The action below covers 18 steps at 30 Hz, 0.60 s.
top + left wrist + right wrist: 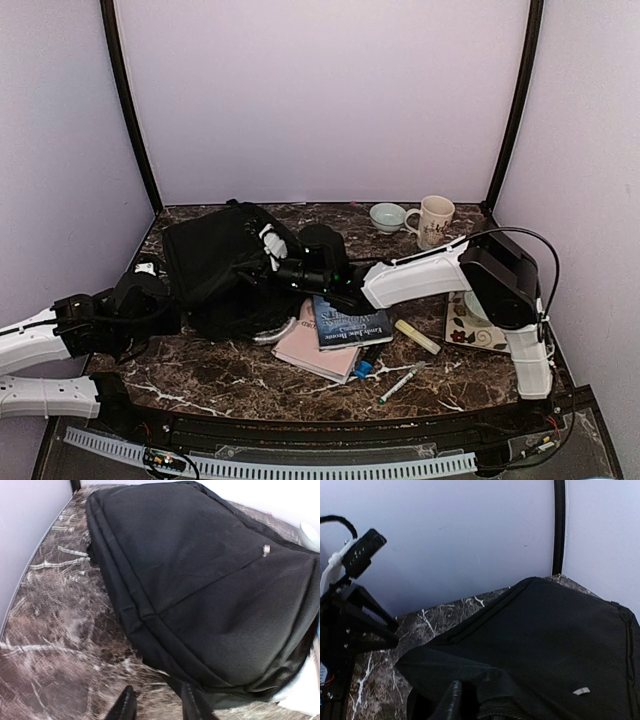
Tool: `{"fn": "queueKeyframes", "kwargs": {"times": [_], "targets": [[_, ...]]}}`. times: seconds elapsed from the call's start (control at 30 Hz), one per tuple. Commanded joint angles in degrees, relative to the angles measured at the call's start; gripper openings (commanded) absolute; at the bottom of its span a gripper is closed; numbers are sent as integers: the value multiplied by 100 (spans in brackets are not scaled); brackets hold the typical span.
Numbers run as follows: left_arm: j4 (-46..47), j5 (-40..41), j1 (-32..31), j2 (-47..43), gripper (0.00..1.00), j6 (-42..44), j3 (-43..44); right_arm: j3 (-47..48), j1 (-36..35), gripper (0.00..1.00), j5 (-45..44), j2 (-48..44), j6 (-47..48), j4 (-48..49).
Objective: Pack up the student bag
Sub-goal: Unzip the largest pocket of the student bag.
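Student bag (215,265) lies left of centre on surface (250,385). Book (348,325), notebook (318,352) and markers (416,336) lie outside, just right: packing hardly begun. Left tool (157,705) slightly spread, empty. Right tool (467,702) at bag fabric; grip cannot tell.

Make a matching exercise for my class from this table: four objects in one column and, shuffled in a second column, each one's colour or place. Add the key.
Things
1. student bag
2. mug
3. highlighter
4. blue book

Descriptions
A. yellow, lying right of the blue book
B. resting on the pink notebook
C. black, the largest item, left of centre
D. standing at the back beside the small bowl

Pairs: 1-C, 2-D, 3-A, 4-B
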<state>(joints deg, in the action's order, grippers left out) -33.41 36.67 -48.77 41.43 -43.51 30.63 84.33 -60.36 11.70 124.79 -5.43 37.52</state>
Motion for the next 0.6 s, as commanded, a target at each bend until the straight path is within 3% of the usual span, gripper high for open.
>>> {"fn": "queueKeyframes", "kwargs": {"times": [0.0,0.1,0.2,0.43,0.57], "targets": [[109,-13,-27,-142,47,126,-18,-183,261,37,543,-618,519,-1114],[249,-27,-27,-147,60,269,-24,-228,368,46,1159,-844,847,-1949],[512,-95,-28,-115,65,536,-16,-751,412,51,952,-1261,1160,-2211],[1132,-272,-44,388,67,1163,323,-2029,450,74,-1317,-2241,1040,-2436],[1870,-690,-70,893,67,1575,518,-2264,464,96,-3006,-2365,566,-2544]]}}
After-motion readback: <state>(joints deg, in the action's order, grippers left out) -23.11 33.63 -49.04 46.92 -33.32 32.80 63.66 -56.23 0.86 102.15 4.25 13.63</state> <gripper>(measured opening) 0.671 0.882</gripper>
